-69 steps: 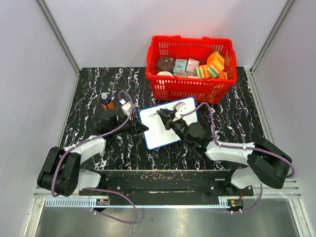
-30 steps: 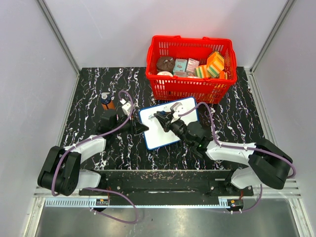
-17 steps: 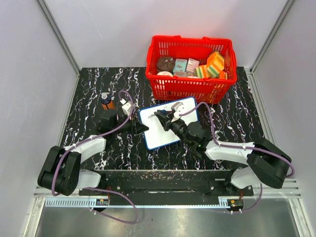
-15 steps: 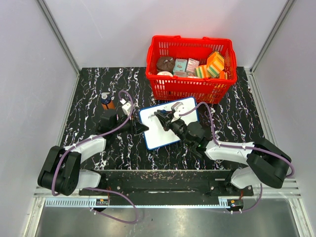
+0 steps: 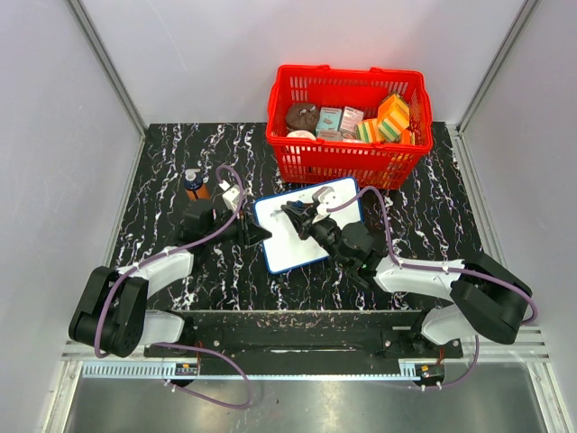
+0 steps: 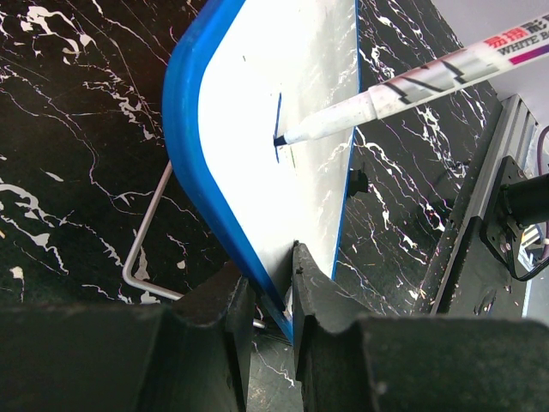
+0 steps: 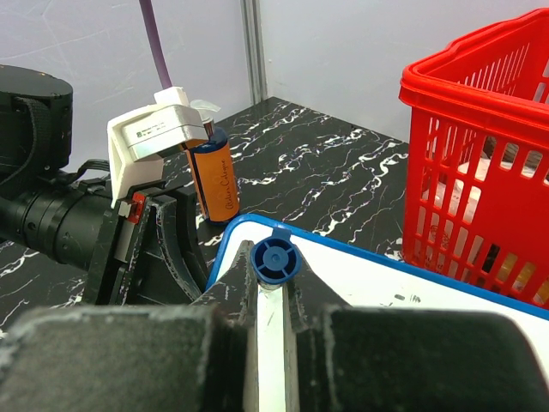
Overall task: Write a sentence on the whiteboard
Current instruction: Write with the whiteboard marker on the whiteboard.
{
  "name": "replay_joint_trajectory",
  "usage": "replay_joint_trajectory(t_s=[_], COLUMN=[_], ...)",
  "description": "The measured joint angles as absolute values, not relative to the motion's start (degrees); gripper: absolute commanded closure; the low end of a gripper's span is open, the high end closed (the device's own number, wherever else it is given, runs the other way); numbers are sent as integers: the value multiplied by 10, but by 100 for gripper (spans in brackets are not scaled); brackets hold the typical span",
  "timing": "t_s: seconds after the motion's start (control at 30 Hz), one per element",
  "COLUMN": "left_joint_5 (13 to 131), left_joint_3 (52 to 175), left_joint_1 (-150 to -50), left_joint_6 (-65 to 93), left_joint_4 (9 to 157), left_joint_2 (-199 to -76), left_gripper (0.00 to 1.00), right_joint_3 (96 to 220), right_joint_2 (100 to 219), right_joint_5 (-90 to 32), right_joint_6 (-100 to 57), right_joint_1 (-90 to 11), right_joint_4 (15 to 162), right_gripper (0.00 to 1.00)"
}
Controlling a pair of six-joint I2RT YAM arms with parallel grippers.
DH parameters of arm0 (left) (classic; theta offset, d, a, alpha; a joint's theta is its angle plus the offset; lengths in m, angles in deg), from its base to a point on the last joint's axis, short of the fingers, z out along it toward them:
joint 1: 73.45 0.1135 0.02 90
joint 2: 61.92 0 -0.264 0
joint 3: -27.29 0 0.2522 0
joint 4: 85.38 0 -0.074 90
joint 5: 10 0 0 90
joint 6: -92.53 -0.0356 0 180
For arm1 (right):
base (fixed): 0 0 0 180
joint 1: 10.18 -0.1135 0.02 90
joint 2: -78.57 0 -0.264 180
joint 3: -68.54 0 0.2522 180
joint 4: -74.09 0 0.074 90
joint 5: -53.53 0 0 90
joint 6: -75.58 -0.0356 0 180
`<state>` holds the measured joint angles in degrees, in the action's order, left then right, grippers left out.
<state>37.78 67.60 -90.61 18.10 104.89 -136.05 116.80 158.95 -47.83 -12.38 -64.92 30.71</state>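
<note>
The whiteboard (image 5: 293,251), white with a blue frame, lies tilted at the table's middle. My left gripper (image 5: 258,234) is shut on its left edge; in the left wrist view the fingers (image 6: 324,300) pinch the blue frame of the whiteboard (image 6: 283,60). My right gripper (image 5: 302,215) is shut on a white marker (image 6: 412,84) with a blue end cap (image 7: 275,257). The marker's tip touches the board near its left side. Of the sentence, only one short blue stroke (image 6: 279,113) shows, right at the tip.
A red basket (image 5: 350,161) of packets and sponges stands just behind the board. An orange bottle (image 5: 195,186) stands left of my left gripper. A wire stand (image 6: 141,257) sticks out from under the board. A metal rail (image 5: 306,338) runs along the near edge.
The right gripper and marker have shifted slightly left over the board's upper left part. The left gripper and the board have stayed still.
</note>
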Motion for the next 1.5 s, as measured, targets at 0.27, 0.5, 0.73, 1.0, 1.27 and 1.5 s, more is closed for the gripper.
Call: replay_joint_trajectory(t_s=[0.27, 0.5, 0.73, 1.0, 1.27, 1.5], left_joint_5=[378, 378, 378, 378, 378, 378], left_joint_3=[676, 676, 676, 676, 677, 677], left_joint_1=[-906, -905, -904, -904, -904, -904], left_joint_6=[181, 181, 181, 181, 181, 180], left_joint_4=[1049, 1048, 1047, 1047, 1047, 1047], left_joint_2=[-1361, -1361, -1361, -1361, -1362, -1362], left_gripper=[100, 100, 100, 100, 100, 100], right_joint_3=[1168, 1168, 1168, 1168, 1158, 1158], right_joint_2=[1590, 1586, 1584, 1583, 1571, 1569], right_joint_5=[-477, -472, -469, -463, -462, -454], right_joint_6=[-128, -130, -137, -142, -143, -143], right_joint_1=[-649, -649, -649, -649, -649, -649], right_joint_4=[310, 322, 331, 338, 351, 356], right_gripper=[100, 100, 100, 100, 100, 100])
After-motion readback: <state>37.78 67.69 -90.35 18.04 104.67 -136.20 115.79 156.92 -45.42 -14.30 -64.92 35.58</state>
